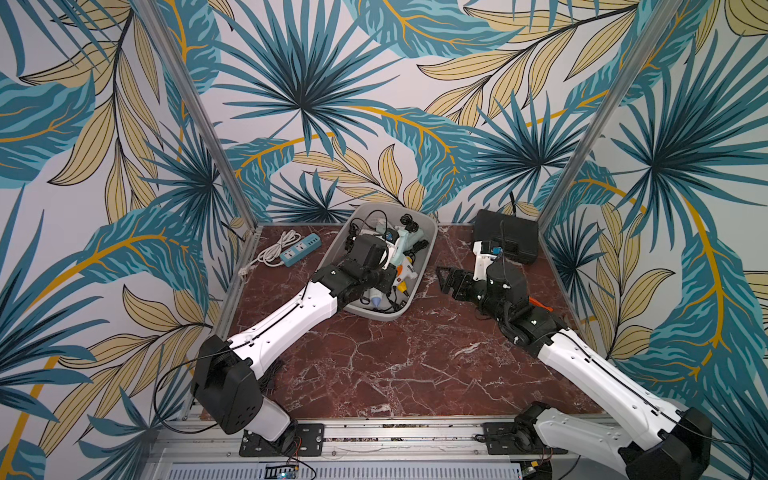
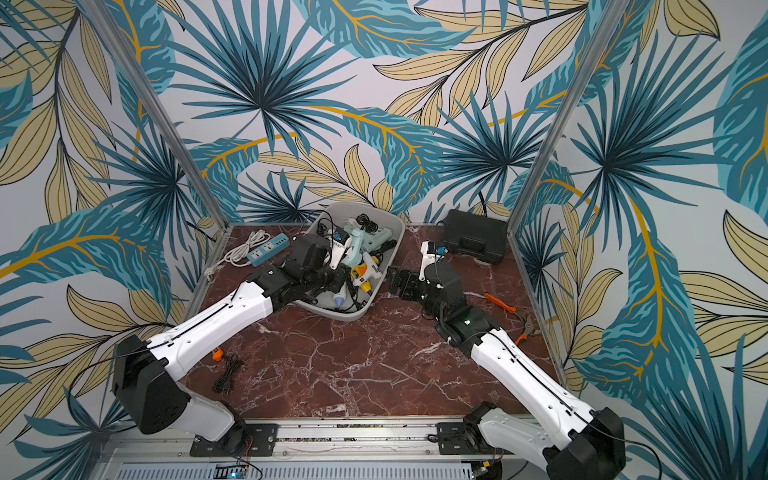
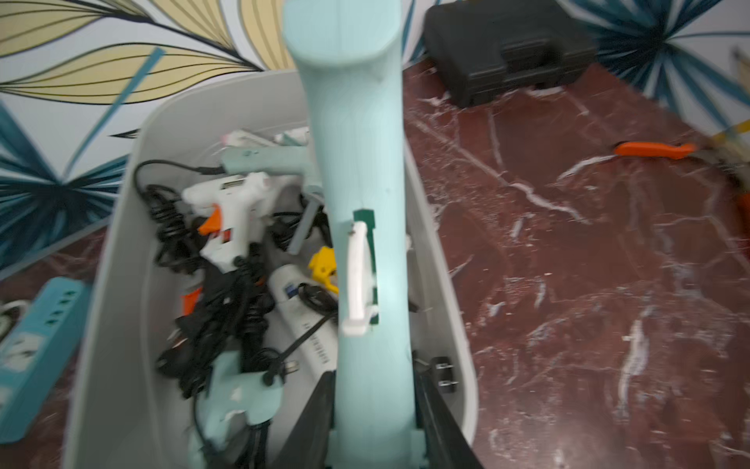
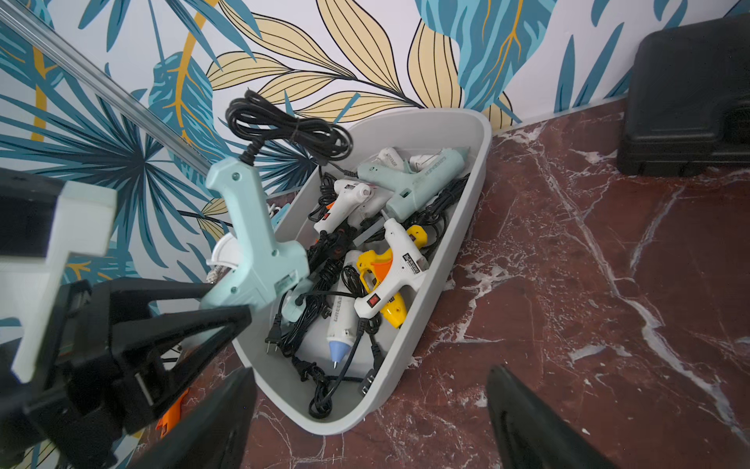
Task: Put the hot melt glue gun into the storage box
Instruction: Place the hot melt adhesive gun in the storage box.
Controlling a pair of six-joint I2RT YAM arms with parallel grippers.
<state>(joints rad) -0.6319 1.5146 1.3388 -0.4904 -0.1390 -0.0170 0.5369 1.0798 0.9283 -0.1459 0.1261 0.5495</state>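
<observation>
1. Left end effector: jaws narrow, clamped on the mint hot melt glue gun.
2. The hot melt glue gun hangs over the storage box, handle and bundled cable uppermost.
3. Right end effector: jaws wide, empty, just right of the storage box.

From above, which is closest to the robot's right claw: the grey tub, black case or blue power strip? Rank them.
1. Grey storage box: just left of the right gripper.
2. Black case: behind it, by the wall.
3. Blue power strip: beyond the box, far left.
</observation>
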